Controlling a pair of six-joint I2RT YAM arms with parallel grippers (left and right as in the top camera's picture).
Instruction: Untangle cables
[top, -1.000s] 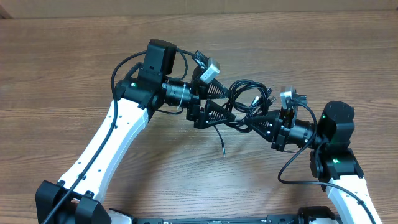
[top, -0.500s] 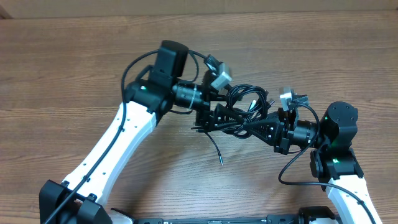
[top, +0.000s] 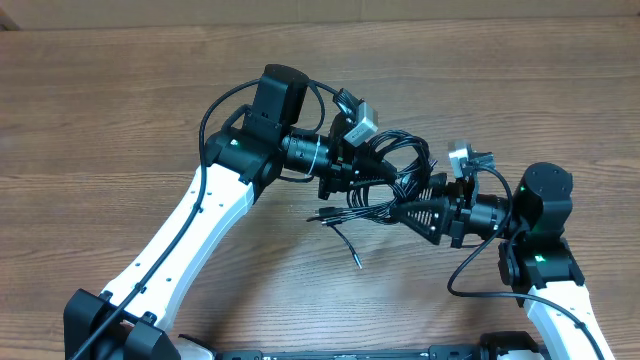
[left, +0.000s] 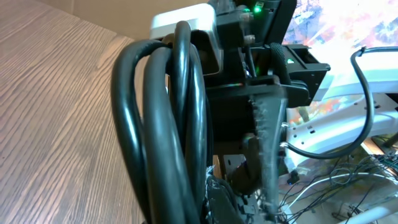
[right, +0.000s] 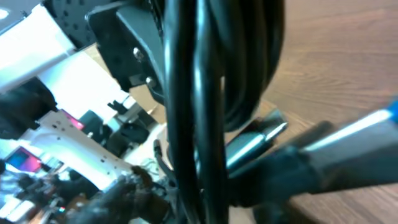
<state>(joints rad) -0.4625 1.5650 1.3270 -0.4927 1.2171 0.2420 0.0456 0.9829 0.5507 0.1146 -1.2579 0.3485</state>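
Thin black cables (top: 365, 211) bunched in tangled loops — one strand trailing loose

I read cables (top: 385, 175) glossy black, one plug (right: 249, 142) silvery. Table (top: 120, 100) brown, wood-grained. Left arm (top: 190, 225), right arm (top: 558, 308): white links, black joints. Green light (top: 521, 187) at 1 o'clock from bundle.

Surface (top: 120, 100) looks like wood or wood-grain laminate: matt brown with fine streaky lines. The cables (left: 180, 124) have a smooth black rubbery jacket with a soft sheen. One plug end (right: 258, 137) looks like shiny silvery metal, though it's blurry. The arm shells (top: 190, 225) are glossy white plastic, with matt black joints.
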